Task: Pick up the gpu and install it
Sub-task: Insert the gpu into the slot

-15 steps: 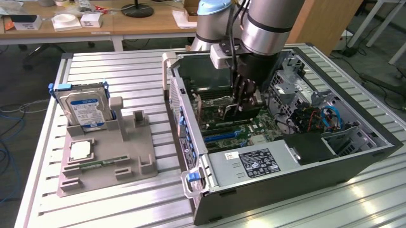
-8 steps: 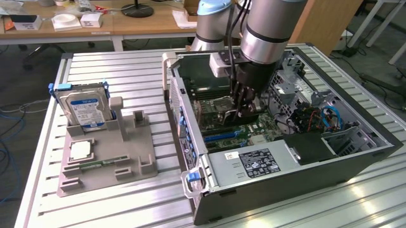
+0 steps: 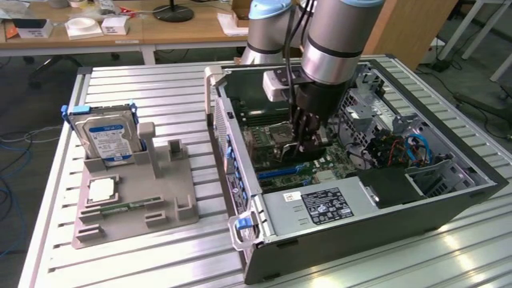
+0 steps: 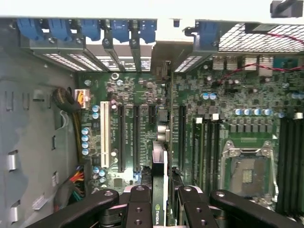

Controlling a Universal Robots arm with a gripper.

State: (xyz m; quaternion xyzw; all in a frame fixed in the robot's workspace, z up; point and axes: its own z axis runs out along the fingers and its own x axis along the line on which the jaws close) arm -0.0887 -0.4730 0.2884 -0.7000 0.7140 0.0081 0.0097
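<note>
while the arm reaches down into the open case, the gpu hangs edge-on between the fingers, low over the motherboard. in the wrist view the card runs as a thin strip away from the gripper, lined up among the long black slots, with its far end toward the rear grille and the blue clips. i can't tell from here whether its bottom edge is already touching a slot or just above one.

it looks to me like a light, stiff thing, but not one to be rough with: a bare board with small parts on it, and a contact edge that would suffer if pushed in crooked. the sensible place to grip is the upper edge and the black cooler body, squeezing across its thin width, which is how it seems to be taken now.

the fingers are partly closed, clamped on the card from both sides, one pad on each face, and nothing else is in them.

outside the case, the grey holder keeps the hard drive standing, well apart from the work.
</note>
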